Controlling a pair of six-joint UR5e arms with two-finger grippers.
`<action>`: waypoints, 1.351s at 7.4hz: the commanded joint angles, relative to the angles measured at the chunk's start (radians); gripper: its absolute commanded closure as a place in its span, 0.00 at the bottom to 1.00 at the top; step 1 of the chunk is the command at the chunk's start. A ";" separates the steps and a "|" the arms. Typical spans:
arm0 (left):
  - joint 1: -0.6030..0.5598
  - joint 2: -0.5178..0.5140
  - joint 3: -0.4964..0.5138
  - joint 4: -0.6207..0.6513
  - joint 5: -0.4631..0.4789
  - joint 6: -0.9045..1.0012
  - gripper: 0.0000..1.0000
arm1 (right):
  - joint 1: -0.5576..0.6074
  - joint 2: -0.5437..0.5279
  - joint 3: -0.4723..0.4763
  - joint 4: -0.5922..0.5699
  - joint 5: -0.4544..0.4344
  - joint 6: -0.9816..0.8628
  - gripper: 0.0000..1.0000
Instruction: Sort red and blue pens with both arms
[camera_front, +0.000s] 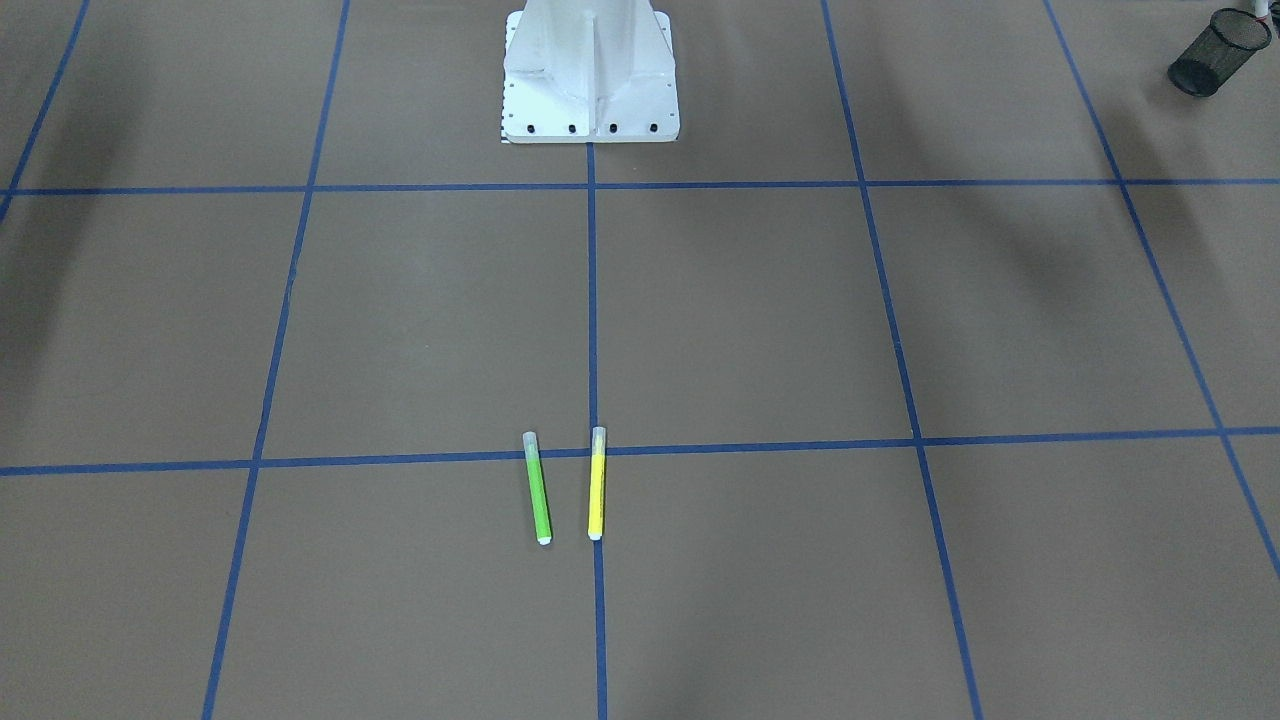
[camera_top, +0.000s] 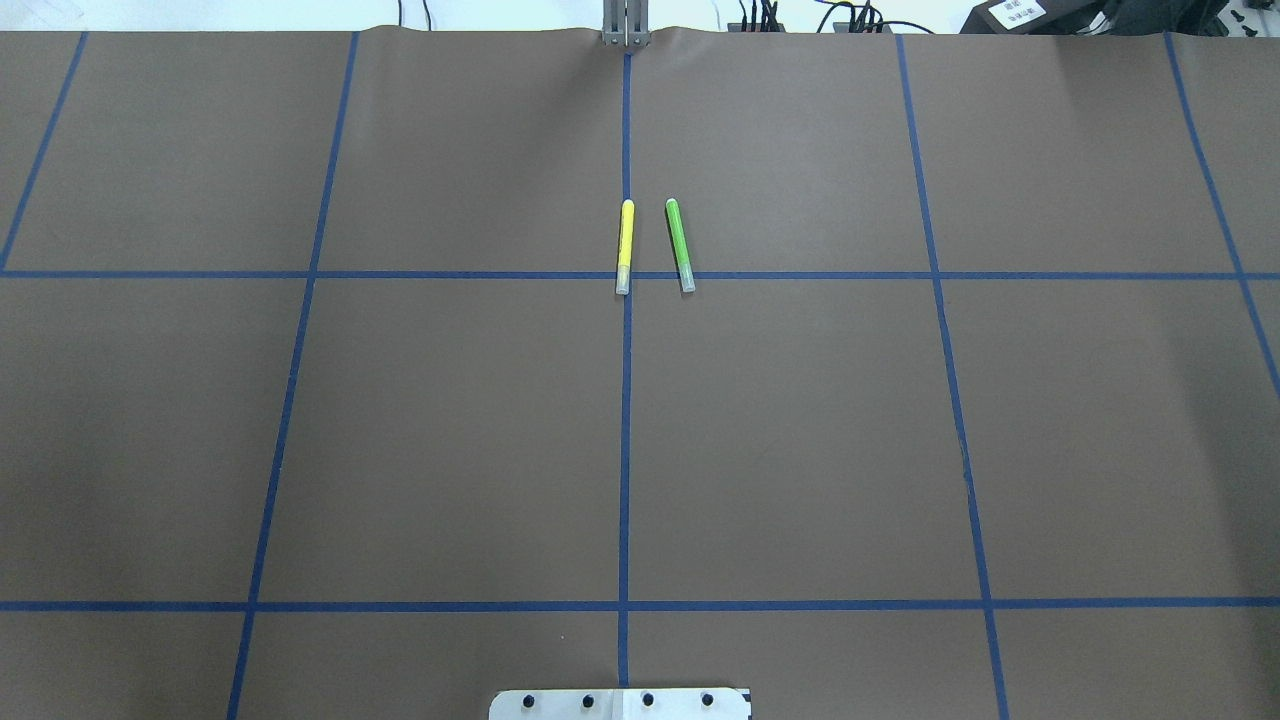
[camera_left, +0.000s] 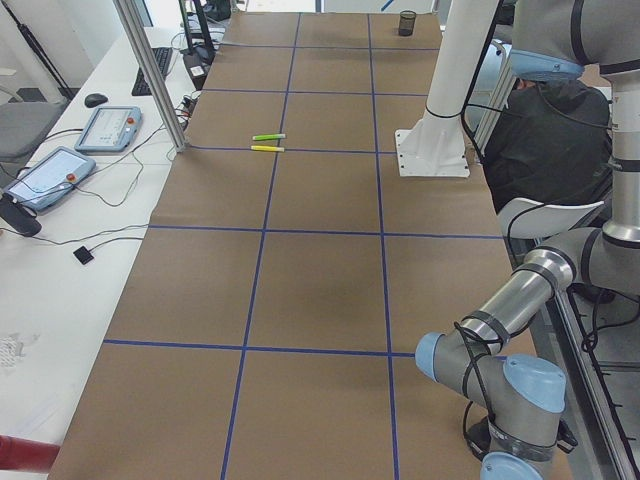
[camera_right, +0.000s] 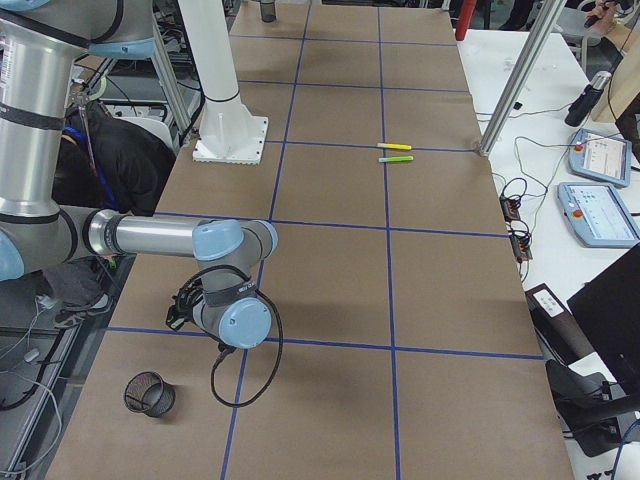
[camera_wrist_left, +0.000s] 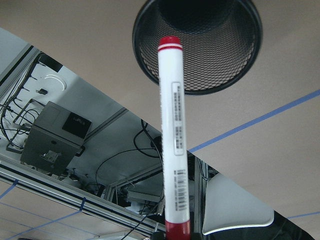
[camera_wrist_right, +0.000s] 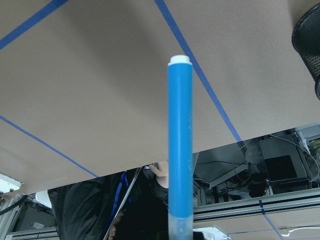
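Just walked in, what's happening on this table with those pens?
A two-armed robot is sorting pens. Its left arm holds a red pen in front of a black mesh cup; its right arm holds a blue pen, with another mesh cup off to one side. Neither pen is in a cup yet. A green marker and a yellow marker lie side by side on the table.

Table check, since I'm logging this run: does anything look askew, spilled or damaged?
Nothing stands out. The green marker and yellow marker lie side by side, the green one slightly angled; the mesh cup stands upright; the red pen and blue pen look whole.
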 joint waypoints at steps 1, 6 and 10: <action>-0.008 0.000 0.012 -0.015 0.001 -0.003 1.00 | 0.002 0.000 -0.003 0.002 0.001 -0.001 1.00; -0.016 0.003 0.074 -0.062 -0.001 0.000 1.00 | 0.005 -0.001 -0.003 0.002 0.001 -0.002 1.00; -0.018 0.005 0.078 -0.060 -0.002 -0.006 1.00 | 0.009 -0.001 -0.003 0.002 0.001 -0.002 1.00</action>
